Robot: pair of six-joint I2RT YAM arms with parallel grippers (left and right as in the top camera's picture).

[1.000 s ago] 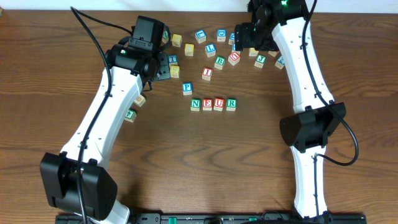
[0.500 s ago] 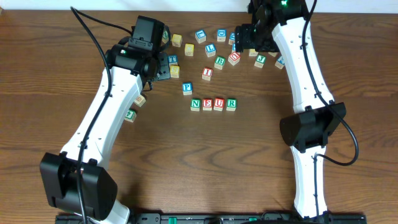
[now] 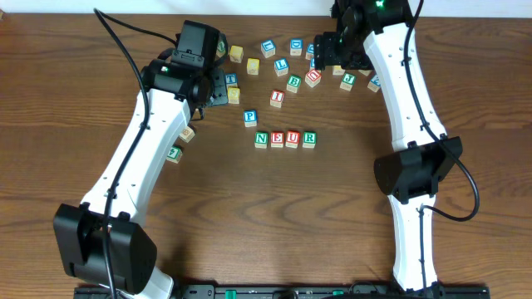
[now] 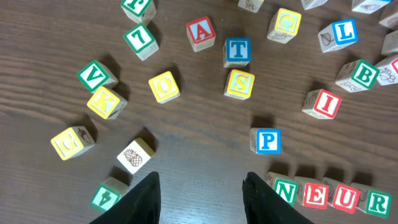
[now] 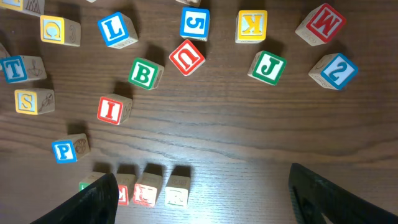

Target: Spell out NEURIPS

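Plainly, a dark brown wood-grain table (image 3: pixel 274 216) fills nearly every view. A pale strip (image 3: pixel 166 5) runs along its far edge in the overhead view, too thin to say what it is. Near the middle of the table stand green N (image 3: pixel 261 139), red E (image 3: pixel 277 139), red U (image 3: pixel 292 139) and green R (image 3: pixel 308 138), close together in a row. Blue P (image 3: pixel 250 117) sits just beyond the row's left end, red I (image 3: pixel 277 97) farther off, and yellow S (image 4: pixel 239 83) left of the I, among other lettered cubes (image 3: pixel 295 46).

The left fingers (image 4: pixel 146 199) stand apart over bare table, holding nothing. The right fingers (image 5: pixel 93 202) are spread wide, also empty.

From the left wrist, the row lies just above the picture's bottom edge. From the right wrist, the N is mostly behind one finger and the row's letters are blurred. Two more cubes (image 3: pixel 174 154) lie half under the left arm (image 3: pixel 141 158), their faces hard to read.
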